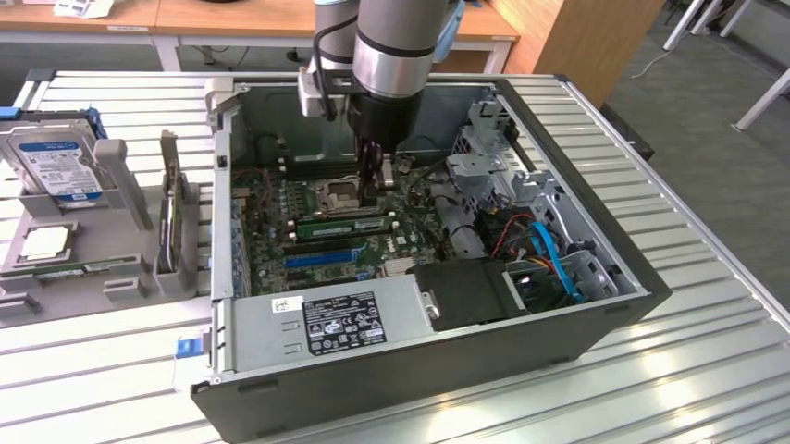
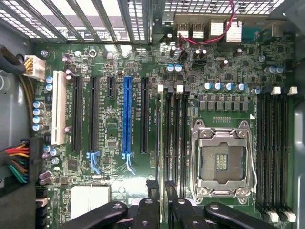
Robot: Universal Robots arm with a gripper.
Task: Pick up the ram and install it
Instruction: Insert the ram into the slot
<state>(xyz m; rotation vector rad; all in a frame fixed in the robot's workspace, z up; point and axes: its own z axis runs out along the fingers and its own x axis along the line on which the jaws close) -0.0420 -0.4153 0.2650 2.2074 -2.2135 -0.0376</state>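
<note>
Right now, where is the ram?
In the exterior view, the ram stands on edge on the motherboard, between the CPU socket and the blue slot, just below the gripper.

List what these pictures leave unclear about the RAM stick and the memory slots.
Exterior view: whether the long thin green RAM stick is fully seated; the detail is too small to tell.
Exterior view: what lies beneath the black gripper, which blocks it.
Wrist view: one end of the long black plastic memory slots, covered by the gripper.
Exterior view: the print on the black label of the grey metal box, too small to read.
</note>
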